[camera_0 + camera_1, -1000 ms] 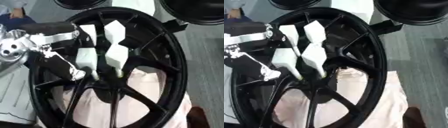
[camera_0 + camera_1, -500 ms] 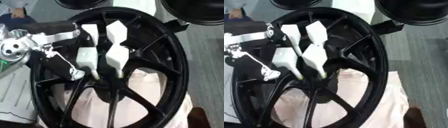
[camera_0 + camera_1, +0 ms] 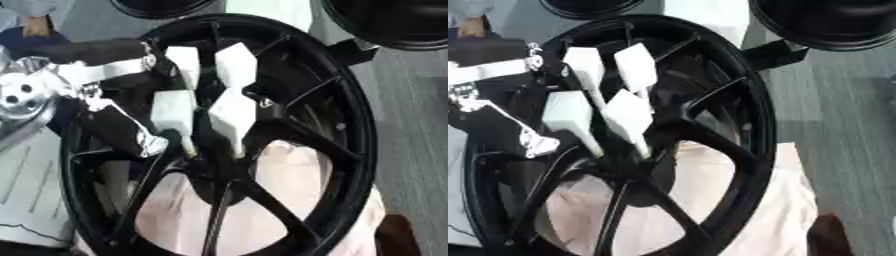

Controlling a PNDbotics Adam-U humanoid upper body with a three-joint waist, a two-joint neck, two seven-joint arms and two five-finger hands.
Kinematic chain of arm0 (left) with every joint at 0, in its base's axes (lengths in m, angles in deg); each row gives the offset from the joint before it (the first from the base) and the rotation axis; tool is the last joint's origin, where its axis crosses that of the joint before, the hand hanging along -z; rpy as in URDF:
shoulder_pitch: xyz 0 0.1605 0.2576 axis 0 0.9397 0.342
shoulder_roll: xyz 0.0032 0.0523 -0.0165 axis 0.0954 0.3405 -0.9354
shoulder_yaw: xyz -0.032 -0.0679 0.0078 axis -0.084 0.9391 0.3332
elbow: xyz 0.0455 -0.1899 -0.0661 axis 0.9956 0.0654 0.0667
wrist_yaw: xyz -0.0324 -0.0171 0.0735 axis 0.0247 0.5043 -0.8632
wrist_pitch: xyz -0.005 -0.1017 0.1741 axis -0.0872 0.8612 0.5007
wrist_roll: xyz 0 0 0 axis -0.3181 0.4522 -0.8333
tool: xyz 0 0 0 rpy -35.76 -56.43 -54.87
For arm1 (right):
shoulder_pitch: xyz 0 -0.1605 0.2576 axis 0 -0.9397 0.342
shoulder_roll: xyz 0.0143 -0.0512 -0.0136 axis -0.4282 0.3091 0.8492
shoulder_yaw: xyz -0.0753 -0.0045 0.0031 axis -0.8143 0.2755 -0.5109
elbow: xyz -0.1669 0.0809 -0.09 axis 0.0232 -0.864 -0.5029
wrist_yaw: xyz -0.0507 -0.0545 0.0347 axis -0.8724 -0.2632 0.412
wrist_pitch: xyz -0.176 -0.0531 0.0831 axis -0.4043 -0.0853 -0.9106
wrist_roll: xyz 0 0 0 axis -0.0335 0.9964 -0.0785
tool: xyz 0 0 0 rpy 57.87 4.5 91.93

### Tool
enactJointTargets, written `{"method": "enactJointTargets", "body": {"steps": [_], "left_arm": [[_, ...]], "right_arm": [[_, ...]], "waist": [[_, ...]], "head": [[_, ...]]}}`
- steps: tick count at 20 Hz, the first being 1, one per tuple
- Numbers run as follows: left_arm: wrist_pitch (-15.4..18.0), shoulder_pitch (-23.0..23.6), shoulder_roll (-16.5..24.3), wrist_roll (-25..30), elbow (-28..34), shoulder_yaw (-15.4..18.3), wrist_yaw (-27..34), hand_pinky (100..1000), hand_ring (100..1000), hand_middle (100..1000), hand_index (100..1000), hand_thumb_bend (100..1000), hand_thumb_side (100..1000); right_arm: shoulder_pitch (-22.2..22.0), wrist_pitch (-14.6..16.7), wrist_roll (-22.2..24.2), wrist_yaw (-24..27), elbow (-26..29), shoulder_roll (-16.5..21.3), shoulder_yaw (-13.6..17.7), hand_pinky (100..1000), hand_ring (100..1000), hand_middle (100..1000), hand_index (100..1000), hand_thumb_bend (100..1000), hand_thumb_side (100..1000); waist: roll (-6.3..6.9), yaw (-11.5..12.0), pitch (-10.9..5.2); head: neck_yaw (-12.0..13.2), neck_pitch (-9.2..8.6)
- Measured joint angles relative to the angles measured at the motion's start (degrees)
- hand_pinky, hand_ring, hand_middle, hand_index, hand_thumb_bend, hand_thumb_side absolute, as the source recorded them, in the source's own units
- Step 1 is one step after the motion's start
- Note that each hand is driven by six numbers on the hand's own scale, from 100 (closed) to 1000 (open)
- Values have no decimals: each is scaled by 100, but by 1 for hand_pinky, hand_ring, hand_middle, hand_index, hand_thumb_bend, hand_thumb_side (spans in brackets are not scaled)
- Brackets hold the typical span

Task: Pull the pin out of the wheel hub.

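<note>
Reaching in from the left, my left hand [image 3: 179, 110] hangs over the black wheel [image 3: 350, 150], its silver fingers [image 3: 229, 112] slanting down toward a white block beside the hub [image 3: 214, 165]. They are closing, but I cannot tell whether they pinch anything: the pin itself is hidden somewhere in the dark hub. Pale cloth [image 3: 737, 210] lies beneath the wheel. My judgement: I should close on the pin squarely, then draw straight up along its axis, not sideways, so it does not bind against the spokes. My right hand does not show.
</note>
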Motion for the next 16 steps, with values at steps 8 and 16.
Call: {"method": "enactJointTargets", "body": {"steps": [8,16], "left_arm": [[465,233,366,-435,2,599,373,251,254,266,383,132,152],[951,743,737,-1008,1,1496,854,222,218,234,366,100,152]], "right_arm": [[-26,-1,-3,0,0,3,2,699,771,560,636,100,789],[-63,4,-30,-4,1,33,42,699,771,561,636,100,781]], "waist": [[-9,33,-33],[-33,160,-84]], "head": [[-98,37],[-217,93]]}}
